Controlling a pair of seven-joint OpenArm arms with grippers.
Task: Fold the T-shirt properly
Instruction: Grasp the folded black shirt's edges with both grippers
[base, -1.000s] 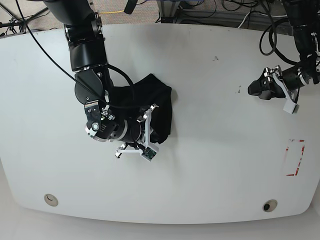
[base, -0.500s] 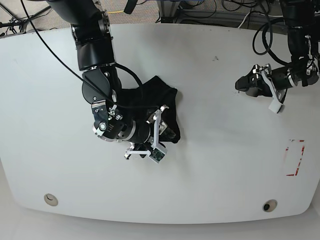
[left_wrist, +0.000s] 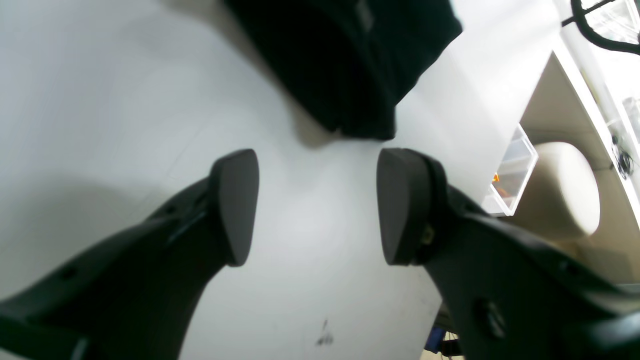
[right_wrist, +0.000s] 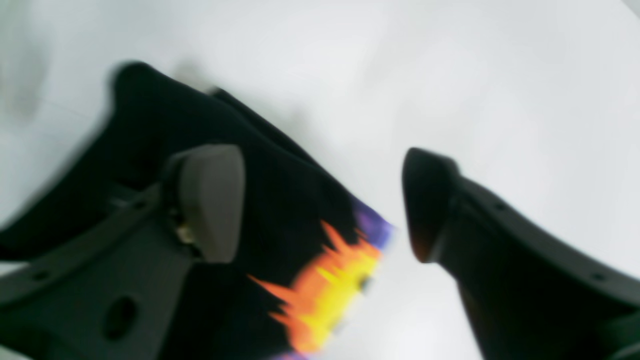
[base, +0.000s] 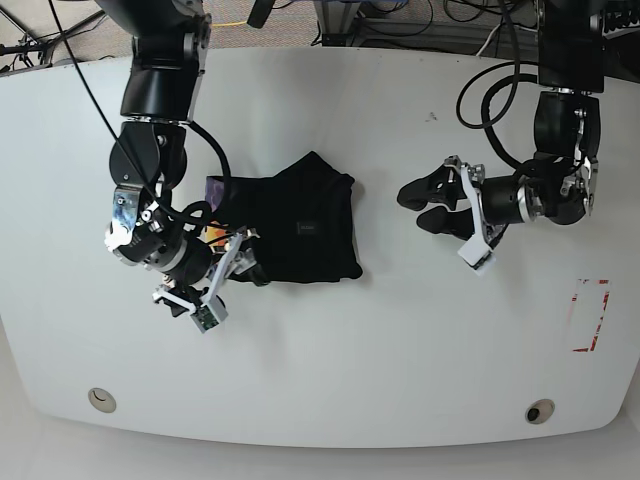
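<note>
Showing wrist-side and in the base view — blurry print (right_wrist: 325, 290), perhaps flames

- Bare white worktop (base: 400, 350) all along the near edge and across the middle, wide enough for either arm.
- Open strip between T-shirt (base: 300, 230) and left end effector (base: 415, 205), fingers spread, nothing between them.
- Right end effector (base: 225, 270) well above the T-shirt's other edge, fingers apart over the cloth; clearance on that side.
- Small red marking (base: 590, 315) flat on the worktop toward one end, no obstruction.
- Two round holes (base: 540, 411) near the front edge, flush.
- Cables beyond the far edge, off the worktop.
</note>
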